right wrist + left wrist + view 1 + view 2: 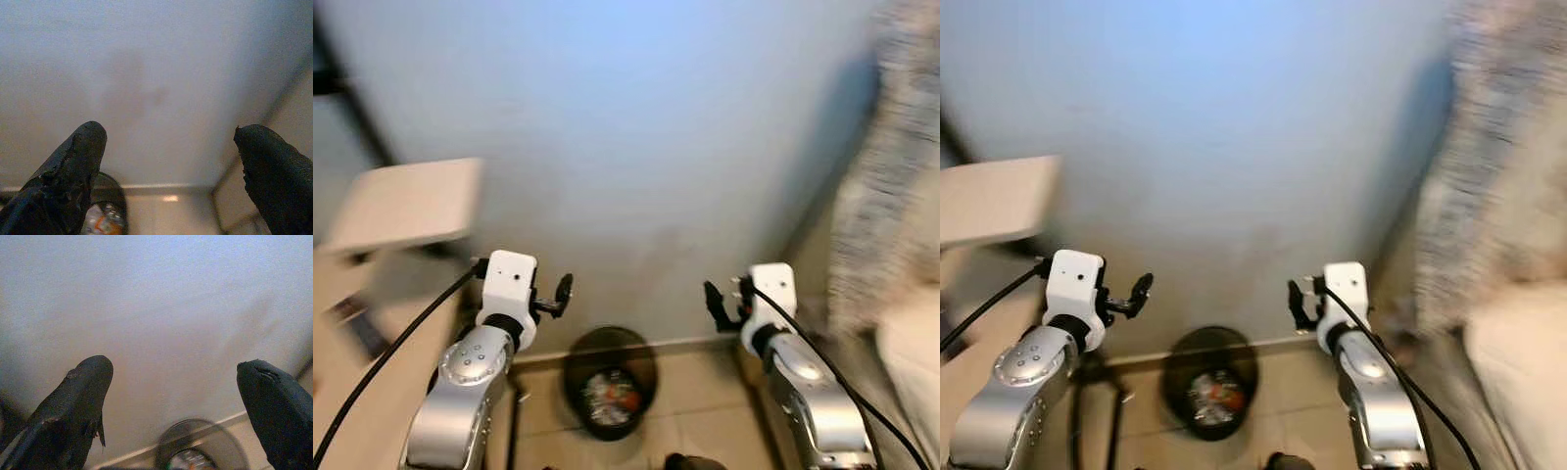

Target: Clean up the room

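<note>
Trash bin [609, 380], dark and round with colourful scraps inside, stands on the tiled floor [705, 411] against the pale wall [636, 127], below and between the two tools. Left tool [171, 396] and right tool [168, 161] are both raised, fingers spread wide, each holding nothing.

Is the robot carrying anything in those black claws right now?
No, nothing is held. The left gripper and the right gripper both stand open and bare, facing the wall above the bin.
</note>
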{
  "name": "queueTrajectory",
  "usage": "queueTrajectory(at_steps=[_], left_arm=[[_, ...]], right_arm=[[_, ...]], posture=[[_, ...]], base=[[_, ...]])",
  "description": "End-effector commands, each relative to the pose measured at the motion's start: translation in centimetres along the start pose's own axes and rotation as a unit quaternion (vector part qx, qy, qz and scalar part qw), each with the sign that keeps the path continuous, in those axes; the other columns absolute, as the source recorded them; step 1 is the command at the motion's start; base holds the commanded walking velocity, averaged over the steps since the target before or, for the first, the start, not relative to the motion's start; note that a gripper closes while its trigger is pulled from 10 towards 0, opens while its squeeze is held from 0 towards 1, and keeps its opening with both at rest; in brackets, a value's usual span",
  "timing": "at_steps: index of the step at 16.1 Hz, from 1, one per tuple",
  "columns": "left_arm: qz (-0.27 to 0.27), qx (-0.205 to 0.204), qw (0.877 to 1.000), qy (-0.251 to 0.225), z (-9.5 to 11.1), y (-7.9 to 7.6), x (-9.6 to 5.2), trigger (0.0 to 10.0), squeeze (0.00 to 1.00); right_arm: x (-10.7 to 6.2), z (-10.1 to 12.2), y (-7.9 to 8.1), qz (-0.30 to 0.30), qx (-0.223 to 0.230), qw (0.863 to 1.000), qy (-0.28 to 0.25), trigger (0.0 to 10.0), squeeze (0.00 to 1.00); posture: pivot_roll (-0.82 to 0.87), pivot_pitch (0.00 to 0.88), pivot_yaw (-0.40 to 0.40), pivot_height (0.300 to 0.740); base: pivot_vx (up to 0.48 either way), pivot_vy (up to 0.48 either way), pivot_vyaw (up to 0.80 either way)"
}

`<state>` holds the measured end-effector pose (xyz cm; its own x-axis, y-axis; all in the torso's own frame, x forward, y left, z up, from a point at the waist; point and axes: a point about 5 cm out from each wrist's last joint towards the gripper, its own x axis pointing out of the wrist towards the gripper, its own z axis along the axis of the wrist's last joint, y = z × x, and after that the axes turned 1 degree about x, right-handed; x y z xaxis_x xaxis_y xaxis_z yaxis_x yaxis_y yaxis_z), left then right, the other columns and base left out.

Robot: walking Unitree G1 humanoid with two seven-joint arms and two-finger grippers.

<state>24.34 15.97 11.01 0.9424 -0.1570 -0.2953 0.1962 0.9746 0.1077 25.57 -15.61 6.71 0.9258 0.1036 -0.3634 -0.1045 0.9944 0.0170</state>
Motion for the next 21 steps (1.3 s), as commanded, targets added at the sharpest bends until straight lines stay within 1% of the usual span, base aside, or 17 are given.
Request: queueTrajectory(at_steps=[1, 3, 5, 7, 9, 10, 11, 12, 14, 15, 16, 17, 18, 21], left_arm=[[-0.003, -0.001, 1.0, 0.004, -0.2, -0.1, -0.3, 10.0, 0.0], [-0.009, 0.003, 1.0, 0.009, -0.5, -0.3, -0.4, 10.0, 0.0], [-0.007, 0.0, 1.0, 0.008, -0.5, -0.2, -0.5, 10.0, 0.0], [0.0, 0.005, 1.0, 0.006, -0.6, 0.1, -0.5, 10.0, 0.0], [0.006, 0.004, 1.0, 0.006, -0.6, 0.3, -0.5, 10.0, 0.0], [0.013, -0.001, 1.0, 0.003, -0.4, 0.5, -0.5, 10.0, 0.0], [0.013, 0.004, 1.0, 0.002, -0.2, 0.5, -0.5, 10.0, 0.0], [0.009, 0.004, 1.0, -0.003, 0.0, 0.5, -0.3, 10.0, 0.0], [0.004, 0.0, 1.0, -0.008, 0.3, 0.4, -0.2, 10.0, 0.0], [-0.004, 0.0, 1.0, -0.01, 0.3, 0.2, -0.1, 10.0, 0.0], [-0.003, -0.001, 1.0, -0.01, 0.3, 0.3, 0.1, 10.0, 0.0], [-0.001, 0.0, 1.0, -0.012, 0.3, 0.3, 0.3, 10.0, 0.0], [0.001, 0.002, 1.0, -0.016, 0.5, 0.2, 0.4, 10.0, 0.0], [0.001, 0.002, 1.0, -0.018, 0.6, 0.2, 0.5, 10.0, 0.0]], right_arm=[[-0.3, 0.4, -0.1, 0.0, -0.004, 1.0, -0.004, 10.0, 1.0], [-0.6, 0.2, -0.1, 0.001, -0.006, 1.0, 0.002, 10.0, 1.0], [-0.9, 0.3, 0.1, 0.003, -0.007, 1.0, 0.007, 10.0, 1.0], [-1.0, 0.4, 0.2, 0.007, -0.017, 1.0, 0.013, 10.0, 1.0], [-1.1, 0.4, 0.0, 0.004, -0.023, 1.0, 0.02, 10.0, 1.0], [-1.1, 0.6, -0.4, -0.002, -0.026, 0.999, 0.026, 10.0, 1.0], [-1.1, 0.6, -0.4, -0.002, -0.028, 0.999, 0.029, 10.0, 1.0], [-1.0, 0.4, -0.2, 0.0, -0.033, 0.999, 0.033, 10.0, 1.0], [-1.0, 0.2, 0.0, 0.001, -0.037, 0.999, 0.037, 10.0, 1.0], [-0.7, 0.6, 0.5, 0.006, -0.035, 0.999, 0.032, 10.0, 1.0], [-0.5, 0.8, 0.7, 0.009, -0.035, 0.999, 0.03, 10.0, 1.0], [-0.4, 0.9, 0.8, 0.011, -0.036, 0.999, 0.029, 10.0, 0.99], [-0.3, 1.0, 0.8, 0.011, -0.037, 0.999, 0.03, 10.0, 0.93], [-0.3, 1.0, 0.5, 0.004, -0.036, 0.999, 0.032, 10.0, 0.91]], posture=[[0.01, 0.0, 0.026, 0.74], [0.01, 0.0, 0.022, 0.74], [-0.01, 0.0, 0.012, 0.74], [-0.01, 0.0, 0.006, 0.74], [0.0, 0.0, -0.005, 0.74], [0.01, 0.0, -0.013, 0.74], [0.02, 0.0, -0.004, 0.74], [0.01, 0.0, 0.011, 0.74], [0.01, 0.0, 0.011, 0.74], [0.01, 0.0, 0.02, 0.74], [0.01, 0.0, 0.018, 0.74], [0.01, 0.0, 0.015, 0.74], [0.01, 0.0, 0.013, 0.74], [0.02, 0.001, 0.014, 0.74]], base=[[0.0, 0.0, -0.8], [0.0, 0.0, -0.8], [0.0, 0.0, -0.8], [0.0, 0.0, -0.79], [0.0, 0.0, -0.79], [0.0, 0.0, -0.8], [0.0, 0.0, -0.8], [0.0, 0.0, -0.8], [0.0, 0.0, -0.8], [0.0, 0.0, -0.79], [0.0, 0.0, -0.79], [0.0, 0.0, -0.8], [0.0, 0.0, -0.8], [0.0, 0.0, -0.79]])
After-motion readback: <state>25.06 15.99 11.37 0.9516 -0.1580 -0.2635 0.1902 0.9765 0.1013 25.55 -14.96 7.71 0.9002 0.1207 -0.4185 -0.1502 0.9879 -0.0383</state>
